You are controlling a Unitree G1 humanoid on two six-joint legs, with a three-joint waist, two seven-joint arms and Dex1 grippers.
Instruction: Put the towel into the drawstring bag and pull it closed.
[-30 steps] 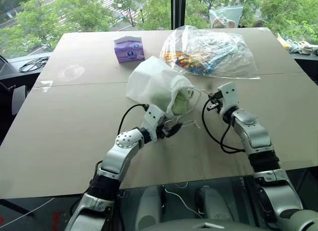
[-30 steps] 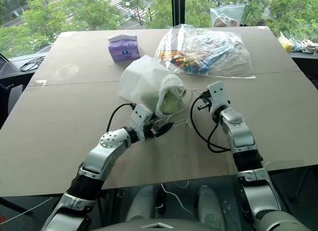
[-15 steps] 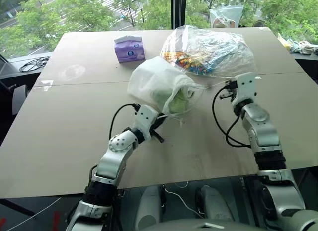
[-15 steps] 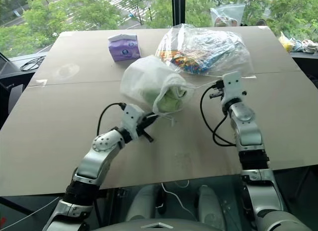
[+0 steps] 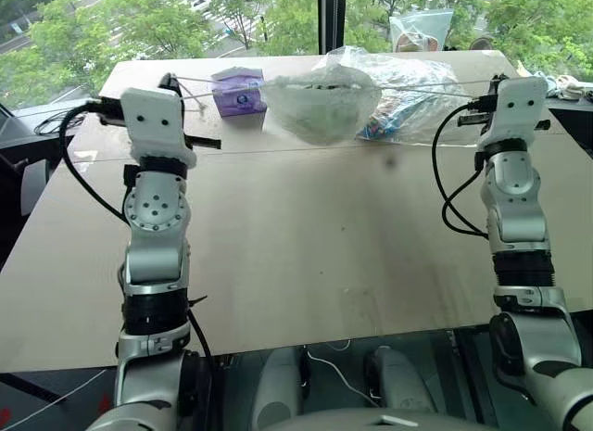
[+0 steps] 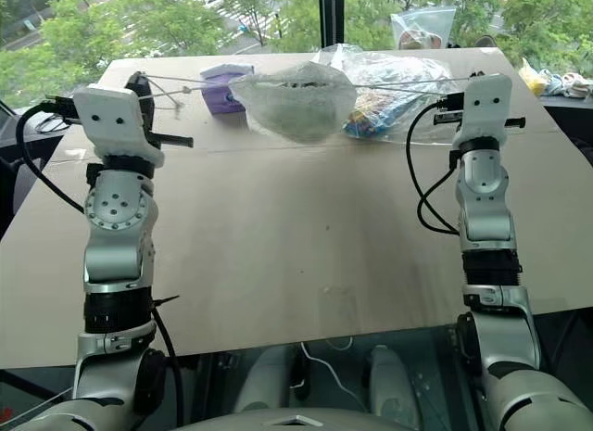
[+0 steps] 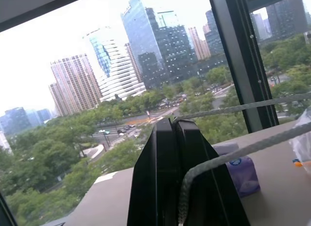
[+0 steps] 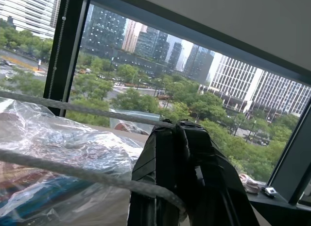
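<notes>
Your left fingers [image 7: 170, 158] are clenched on one drawstring cord [image 7: 228, 158], your right fingers [image 8: 182, 153] on the other, both cords stretched tight. Between them the drawstring bag [image 5: 320, 102] hangs above the counter [image 5: 324, 246], cinched, the towel [image 5: 324, 120] a pale green bulge inside. The bag looks light and soft, so keep hold of the cords, not the thin fabric.

the towel sits hidden inside the cinched drawstring bag [image 5: 320, 105], too blurred to confirm.
</notes>
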